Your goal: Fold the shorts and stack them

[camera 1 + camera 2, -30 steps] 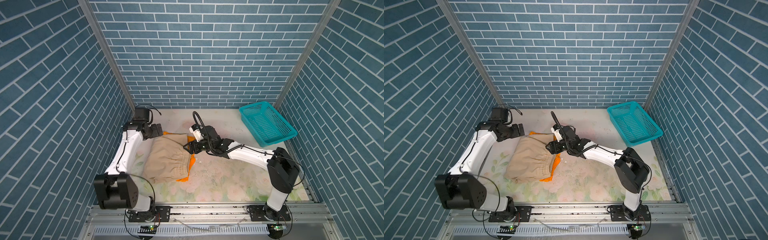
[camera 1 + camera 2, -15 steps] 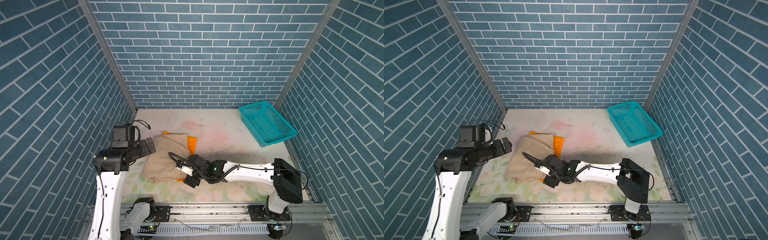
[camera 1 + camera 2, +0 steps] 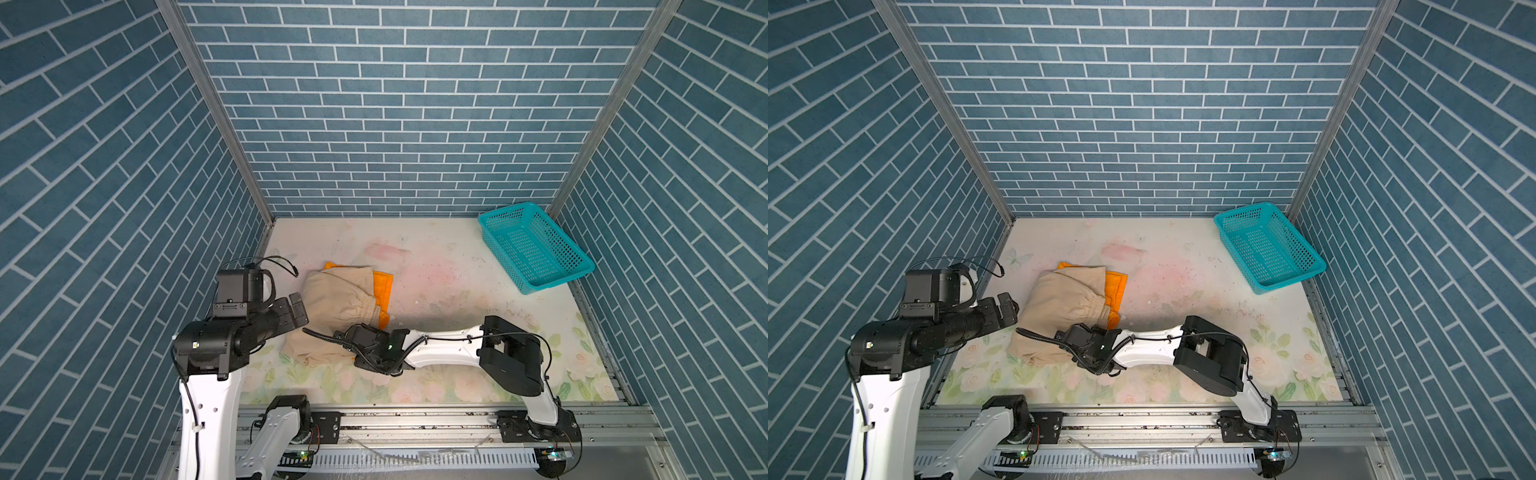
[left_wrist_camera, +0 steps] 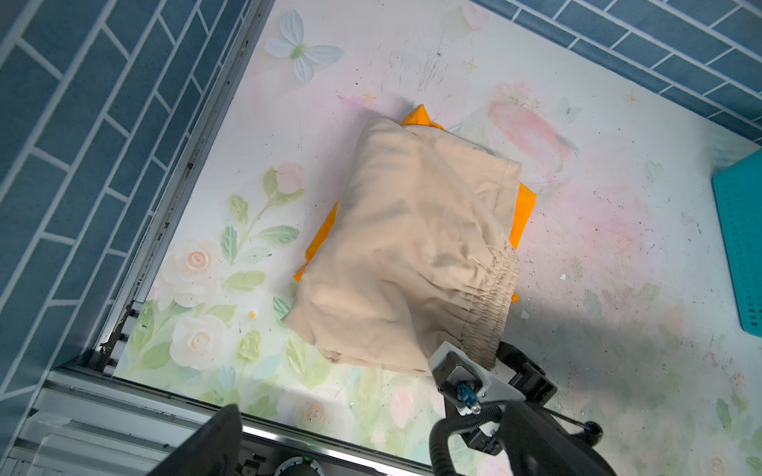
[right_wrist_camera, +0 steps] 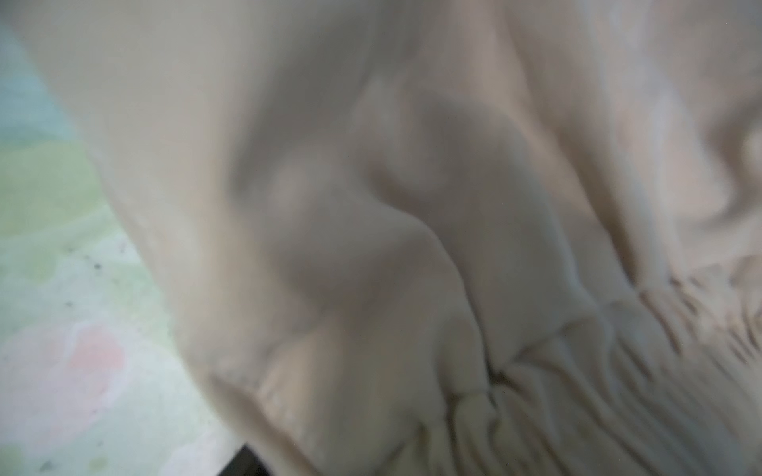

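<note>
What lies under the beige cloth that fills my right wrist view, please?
Observer: A folded orange pair lies under the beige shorts; its edges show on two sides.
Operator: Thank you. Where is the other arm?
Observer: In both top views the left gripper hovers to the left of the shorts, fingers open and holding nothing.
Operator: Is anything in the basket?
Observer: No, the teal basket stands at the far right corner with no clothing in it.
</note>
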`<action>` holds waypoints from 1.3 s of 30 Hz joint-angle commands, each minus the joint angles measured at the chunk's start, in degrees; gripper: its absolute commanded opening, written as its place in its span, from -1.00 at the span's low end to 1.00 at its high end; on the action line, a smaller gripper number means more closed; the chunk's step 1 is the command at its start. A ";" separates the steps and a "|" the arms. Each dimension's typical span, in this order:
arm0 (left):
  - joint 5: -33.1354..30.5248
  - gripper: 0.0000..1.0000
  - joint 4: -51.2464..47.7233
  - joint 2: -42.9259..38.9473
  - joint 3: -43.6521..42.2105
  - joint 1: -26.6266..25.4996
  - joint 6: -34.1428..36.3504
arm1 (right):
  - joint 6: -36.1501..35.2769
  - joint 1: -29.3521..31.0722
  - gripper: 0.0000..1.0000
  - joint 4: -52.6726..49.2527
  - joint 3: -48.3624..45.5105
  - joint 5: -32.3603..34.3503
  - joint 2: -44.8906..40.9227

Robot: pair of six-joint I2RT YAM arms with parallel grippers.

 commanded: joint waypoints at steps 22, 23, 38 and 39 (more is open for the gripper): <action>-5.01 0.99 -0.87 3.14 2.32 1.53 3.09 | 6.02 -12.85 0.68 4.01 52.91 -13.95 30.38; -4.83 0.99 -0.58 3.41 2.60 1.60 2.94 | 6.98 -12.93 0.71 7.95 47.74 -14.37 26.79; -12.80 0.99 43.57 -4.60 -30.33 4.36 -0.62 | 19.29 -26.39 0.81 13.91 -31.64 3.17 -45.12; -15.09 0.99 45.92 -4.27 -31.09 4.35 -1.20 | 19.96 -28.74 0.82 10.32 -35.95 6.18 -51.66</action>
